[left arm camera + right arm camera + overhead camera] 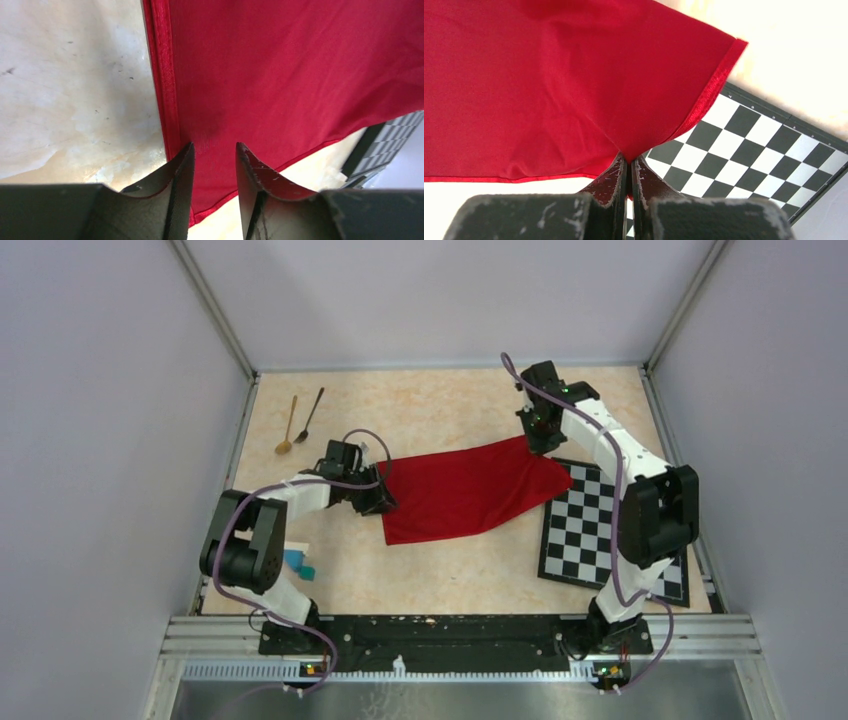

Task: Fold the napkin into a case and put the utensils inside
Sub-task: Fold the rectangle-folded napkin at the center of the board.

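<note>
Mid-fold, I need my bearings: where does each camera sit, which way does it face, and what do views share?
Top external: fixed high behind the arm bases, looking down on the beige table, plain red cloth napkin and black-and-white chequered mat; both arms show.
Left wrist: on the left arm, facing the napkin's hemmed edge; left gripper open over the cloth.
Right wrist: on the right arm, facing the napkin's corner, mat beyond; right gripper shut on the napkin.
Shared: napkin and mat appear in all three.

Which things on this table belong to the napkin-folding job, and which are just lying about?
For the job: red napkin.
Lying about: chequered mat, small blue blocks, gold and black cutlery.
</note>
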{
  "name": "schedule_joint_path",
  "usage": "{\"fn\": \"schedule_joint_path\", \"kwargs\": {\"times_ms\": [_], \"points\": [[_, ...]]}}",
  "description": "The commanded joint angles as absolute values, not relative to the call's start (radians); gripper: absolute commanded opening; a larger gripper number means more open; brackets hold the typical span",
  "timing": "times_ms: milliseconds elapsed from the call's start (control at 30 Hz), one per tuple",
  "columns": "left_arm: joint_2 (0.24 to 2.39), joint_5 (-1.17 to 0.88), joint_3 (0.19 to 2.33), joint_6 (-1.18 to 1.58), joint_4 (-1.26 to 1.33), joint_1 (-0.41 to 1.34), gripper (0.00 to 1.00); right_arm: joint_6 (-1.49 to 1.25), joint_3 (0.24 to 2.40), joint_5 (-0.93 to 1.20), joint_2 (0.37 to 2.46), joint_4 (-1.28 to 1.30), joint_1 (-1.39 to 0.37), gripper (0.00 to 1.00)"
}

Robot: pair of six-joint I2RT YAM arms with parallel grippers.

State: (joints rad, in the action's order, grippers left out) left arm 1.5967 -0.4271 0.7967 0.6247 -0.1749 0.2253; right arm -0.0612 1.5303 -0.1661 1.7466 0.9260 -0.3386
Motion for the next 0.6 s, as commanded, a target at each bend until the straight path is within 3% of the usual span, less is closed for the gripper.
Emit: {"fn": "schedule_joint_path", "kwargs": {"times_ms": [0,200,567], "points": [[1.647,-0.345,0.820,0.617,-0.182,0.253,0.40,-0.060,1.644,-0.208,1.786,0.985,-0.422,0.00],[1.655,-0.336,0.786,0.629,-0.158,0.253,0.37,-0.152,1.775,-0.201,1.890,1.072,-0.564,0.00],[1.618,-0.335,0.768,0.643,-0.150,0.253,0.34,-0.340,2.042,0.100,2.197,1.024,-0.776,0.00]]}}
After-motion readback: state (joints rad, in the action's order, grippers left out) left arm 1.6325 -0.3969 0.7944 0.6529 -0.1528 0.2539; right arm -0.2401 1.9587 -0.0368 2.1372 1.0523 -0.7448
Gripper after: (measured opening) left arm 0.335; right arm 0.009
